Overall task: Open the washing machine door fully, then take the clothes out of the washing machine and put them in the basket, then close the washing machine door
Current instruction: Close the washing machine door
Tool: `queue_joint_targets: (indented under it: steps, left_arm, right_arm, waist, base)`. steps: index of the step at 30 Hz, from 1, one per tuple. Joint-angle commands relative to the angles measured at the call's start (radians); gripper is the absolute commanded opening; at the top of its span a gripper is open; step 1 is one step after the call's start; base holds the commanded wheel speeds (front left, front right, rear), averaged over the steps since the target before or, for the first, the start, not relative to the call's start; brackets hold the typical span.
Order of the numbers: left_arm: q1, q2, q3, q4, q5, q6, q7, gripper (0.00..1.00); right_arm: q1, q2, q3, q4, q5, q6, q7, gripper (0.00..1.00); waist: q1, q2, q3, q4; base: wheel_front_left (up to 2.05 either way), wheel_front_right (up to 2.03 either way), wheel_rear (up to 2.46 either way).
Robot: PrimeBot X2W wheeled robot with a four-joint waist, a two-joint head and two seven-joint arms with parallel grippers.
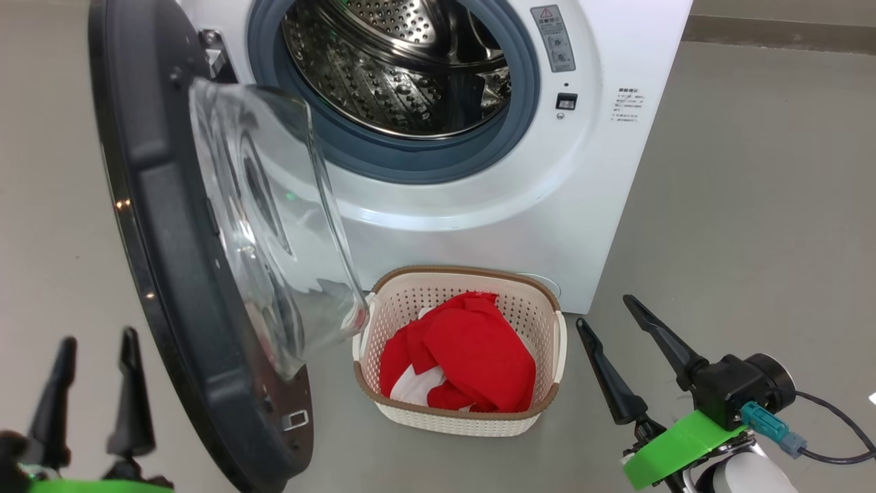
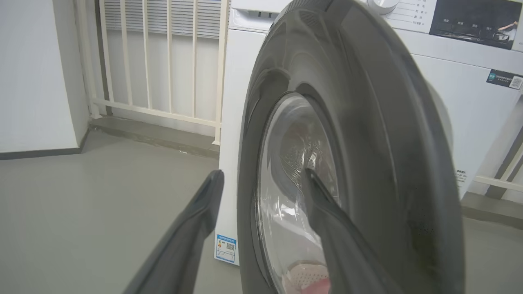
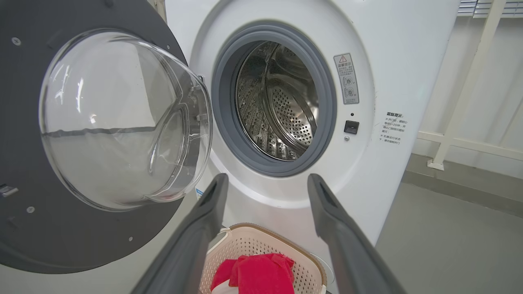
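The large round door with the wide black rim is swung open at the left of the big white front-loading washing machine. Its bulging clear glass bowl is turned to the right. The perforated steel drum is exposed inside the grey rubber ring.

The small cream-white perforated plastic basket with the brown woven-look rim is placed on the grey floor, just in front of the machine and below the opening. The bright red fabric clothes with white parts are piled inside the basket. In the head view the glass bowl overlaps the left rim of the basket; contact cannot be determined.

The left gripper is positioned at the near left, on the outer side of the door. Its fingers are spread apart and nothing is held. In the left wrist view the door edge is seen between the two fingers; contact cannot be determined.

The right gripper is positioned at the near right, beside the basket and clear of it. Its fingers are parted, nothing is held, and they are pointed toward the machine front.
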Motion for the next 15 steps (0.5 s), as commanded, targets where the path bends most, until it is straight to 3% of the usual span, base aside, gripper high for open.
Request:
queue_joint_targets:
  steps: [1,8,15]
  left_arm:
    - [-0.013,0.034,0.026,-0.010,0.028,0.004,-0.021,1.00]
    - [0.012,0.037,-0.009,0.045,0.121,0.014,-0.068,1.00]
    - [0.030,0.006,-0.017,0.070,0.132,0.019,-0.082,1.00]
  right_arm:
    - [-0.028,0.003,0.016,-0.026,0.008,0.005,-0.006,1.00]
    - [-0.028,0.005,0.014,-0.031,0.008,0.005,-0.006,1.00]
    - [-0.028,0.008,0.013,-0.033,0.010,0.005,-0.006,1.00]
  waist:
    - [0.0000,0.0000,-0.002,-0.001]
    - [0.0000,0.0000,0.001,-0.001]
    - [0.0000,0.0000,0.004,-0.001]
  base:
    - [0.00,0.00,0.00]
    - [0.00,0.00,0.00]
    - [0.00,0.00,0.00]
